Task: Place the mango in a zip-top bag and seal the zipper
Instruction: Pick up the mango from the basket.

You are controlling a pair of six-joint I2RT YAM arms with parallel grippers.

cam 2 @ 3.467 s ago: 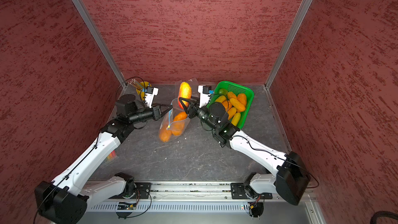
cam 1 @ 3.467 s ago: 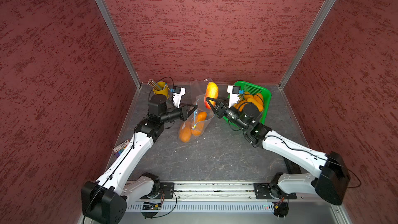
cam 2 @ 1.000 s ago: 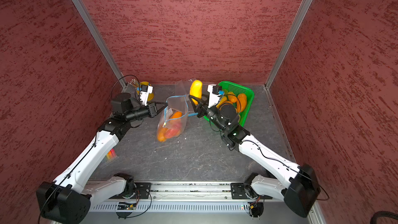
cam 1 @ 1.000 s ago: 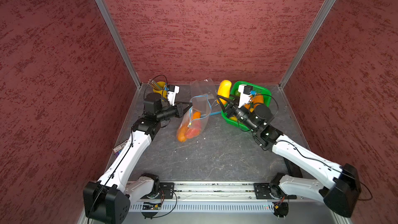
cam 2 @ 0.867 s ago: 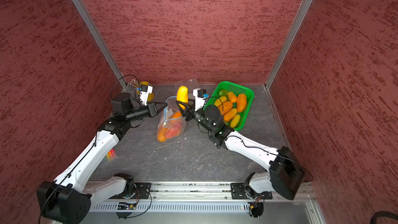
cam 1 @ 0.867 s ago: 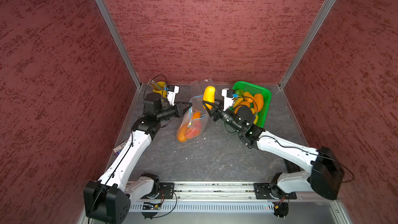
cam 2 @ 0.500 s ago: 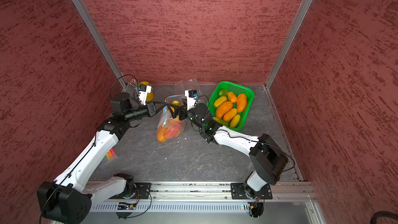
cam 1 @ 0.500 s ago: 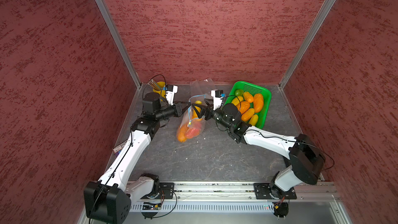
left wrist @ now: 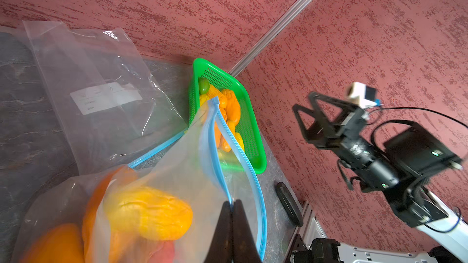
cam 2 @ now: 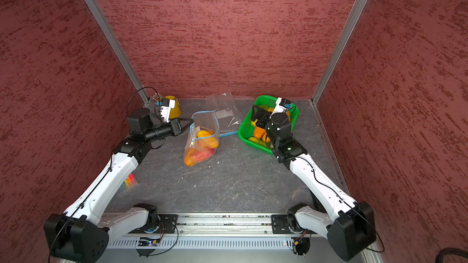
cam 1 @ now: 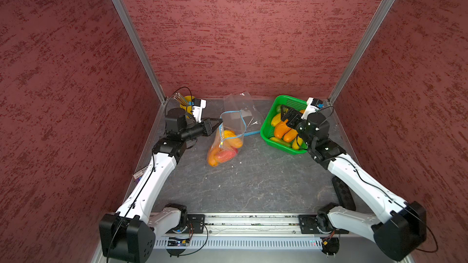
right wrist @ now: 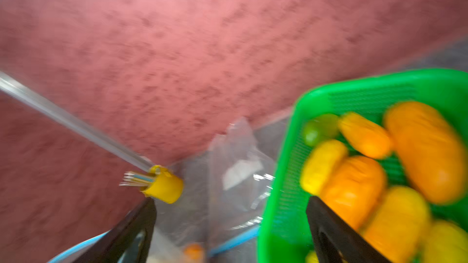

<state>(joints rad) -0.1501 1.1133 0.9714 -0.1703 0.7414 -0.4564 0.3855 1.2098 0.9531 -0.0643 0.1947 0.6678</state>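
A yellow mango [left wrist: 147, 213] lies inside the zip-top bag [cam 1: 231, 122], atop other fruit [cam 1: 224, 155]. The bag stands on the dark surface [cam 1: 240, 180] with its blue zipper unsealed. The left gripper [cam 1: 219, 122] is clamped tight on the bag's zipper rim. The right gripper [cam 1: 287, 116] hangs spread wide and empty over the green basket [cam 1: 265, 125] of loose mangoes [cam 1: 281, 130]. Behind, a second bag [cam 1: 243, 104] lies flat; its white label [left wrist: 106, 97] carries faint writing, unreadable.
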